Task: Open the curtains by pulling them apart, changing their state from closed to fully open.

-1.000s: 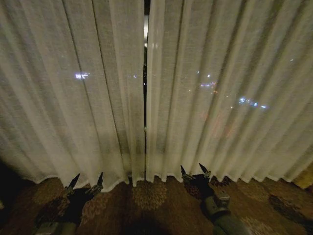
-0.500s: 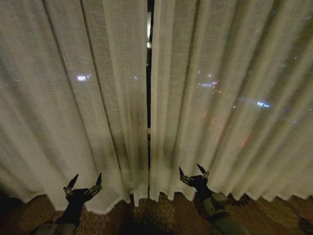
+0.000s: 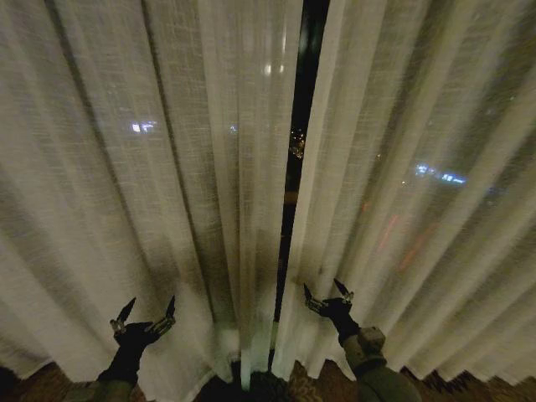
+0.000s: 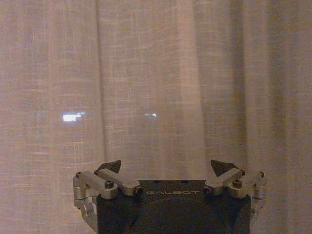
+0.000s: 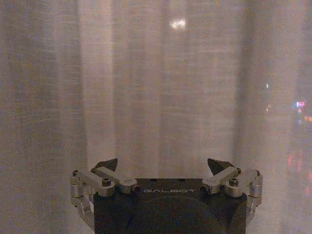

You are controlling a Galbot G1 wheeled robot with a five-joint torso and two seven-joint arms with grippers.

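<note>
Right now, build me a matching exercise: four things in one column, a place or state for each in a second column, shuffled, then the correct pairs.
Things
1. left sheer cream-white pleated curtain panel
2. right sheer cream-white pleated curtain panel
3. left gripper
4. dark gap between the panels

Places or states
A. shows night lights directly, no fabric over them
B. open, pointing at the left panel's lower part
C. hangs before the right gripper
D. has a bluish-white light patch showing through

Pairs: 1-D, 2-C, 3-B, 4-A
</note>
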